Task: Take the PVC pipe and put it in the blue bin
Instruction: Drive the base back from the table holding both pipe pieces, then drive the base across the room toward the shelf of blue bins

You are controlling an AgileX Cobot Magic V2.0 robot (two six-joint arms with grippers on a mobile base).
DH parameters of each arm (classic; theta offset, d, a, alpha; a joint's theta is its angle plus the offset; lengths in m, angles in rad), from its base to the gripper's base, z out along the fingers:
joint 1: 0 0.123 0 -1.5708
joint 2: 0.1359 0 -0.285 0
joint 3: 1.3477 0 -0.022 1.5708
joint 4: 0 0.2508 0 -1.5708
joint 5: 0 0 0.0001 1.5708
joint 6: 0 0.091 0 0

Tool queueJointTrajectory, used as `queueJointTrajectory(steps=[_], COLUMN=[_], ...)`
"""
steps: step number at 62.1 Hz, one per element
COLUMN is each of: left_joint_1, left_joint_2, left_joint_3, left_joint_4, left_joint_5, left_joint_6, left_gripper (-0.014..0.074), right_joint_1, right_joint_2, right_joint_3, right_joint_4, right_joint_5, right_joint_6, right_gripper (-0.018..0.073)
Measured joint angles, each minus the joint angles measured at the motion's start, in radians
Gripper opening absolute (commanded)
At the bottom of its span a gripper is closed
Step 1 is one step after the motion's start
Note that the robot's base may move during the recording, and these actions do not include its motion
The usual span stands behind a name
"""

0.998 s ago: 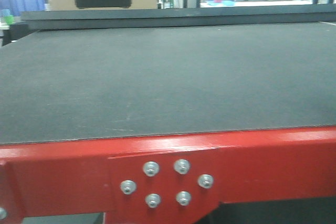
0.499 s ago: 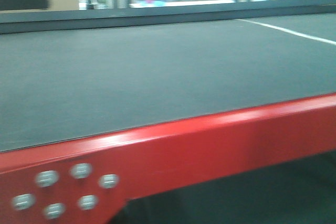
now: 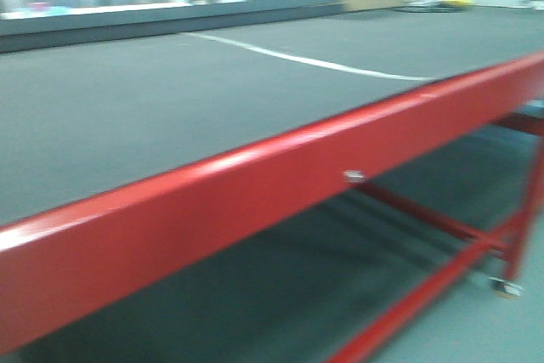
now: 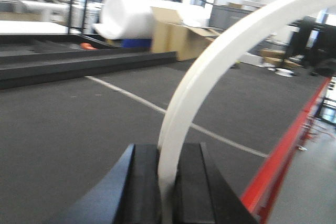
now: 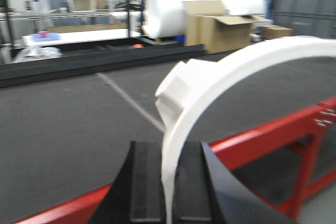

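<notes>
As each gripper pinches it, white PVC pipe point(image 4: 207, 64) curves above the counter point(image 3: 127, 116).
Left gripper point(image 4: 167, 153) and right gripper point(image 5: 167, 153) are closed tight on its thin rim, which arcs toward 2 o'clock; a cardboard box point(image 5: 220, 35) sits beyond at 1 o'clock.

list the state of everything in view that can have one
left gripper, shut on the curved white pipe
curved white pipe, clamped, rising out of the fingers
right gripper, shut on the white pipe ring
white pipe ring, clamped, standing on edge
cardboard box, top flaps open
foam roll, rolled up, lying on its side
</notes>
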Motion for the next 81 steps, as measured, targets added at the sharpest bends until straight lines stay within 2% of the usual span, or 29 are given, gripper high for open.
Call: queueJointTrajectory(steps=[81], left_joint_1=[0.000], left_joint_2=[0.000], left_joint_3=[0.000], left_joint_4=[0.000], left_joint_5=[0.000], left_joint_6=[0.000], left_gripper=[-0.0111], right_joint_1=[0.000], right_joint_2=[-0.002], right_joint_3=[0.000], right_joint_4=[0.000], right_joint_5=[0.000], right_joint_6=[-0.002], right_gripper=[-0.0168])
